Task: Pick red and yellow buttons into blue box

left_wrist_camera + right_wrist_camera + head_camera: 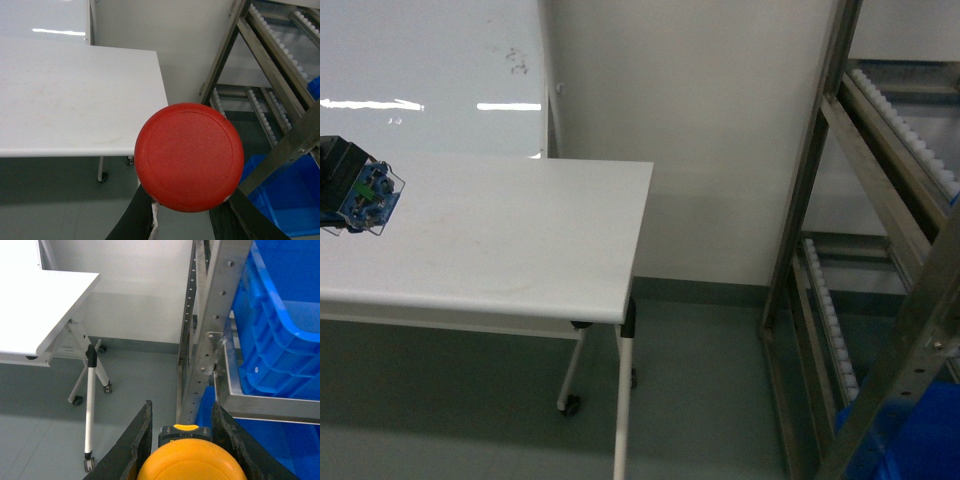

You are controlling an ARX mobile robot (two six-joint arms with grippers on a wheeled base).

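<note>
Gripping the red button [189,157], left gripper [187,212] is closed on it, right gripper [181,447] clamps yellow button [190,462], blue box [285,325] at right on rack [210,320].

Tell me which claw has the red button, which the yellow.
The left claw grips the red button, its round cap filling the left wrist view. The right claw grips the yellow button, beside the blue box on the metal rack.
</note>
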